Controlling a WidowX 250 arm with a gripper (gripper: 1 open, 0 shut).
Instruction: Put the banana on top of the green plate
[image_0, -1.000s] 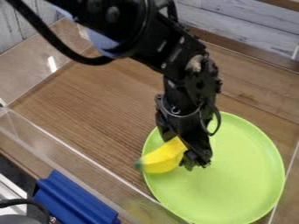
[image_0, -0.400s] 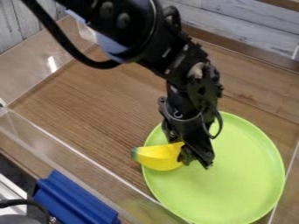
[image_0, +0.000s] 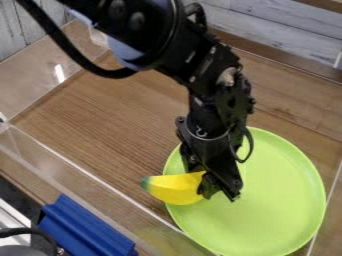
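Note:
The yellow banana (image_0: 177, 188) lies across the left rim of the lime-green plate (image_0: 297, 175), its left tip sticking out over the wooden table. My black gripper (image_0: 214, 183) comes straight down from above. Its fingers are closed on the banana's right end, just inside the plate. That end is partly hidden by the fingers.
A blue object (image_0: 83, 231) lies at the bottom left, beyond a clear plastic wall (image_0: 54, 160) that edges the wooden table (image_0: 107, 110). A pale plank wall (image_0: 287, 25) runs along the back. The arm's dark links (image_0: 147, 35) reach in from the top left.
The fingers have closed in on the banana. The banana has swung and slid to the left, out over the plate's rim, and now lies more level.

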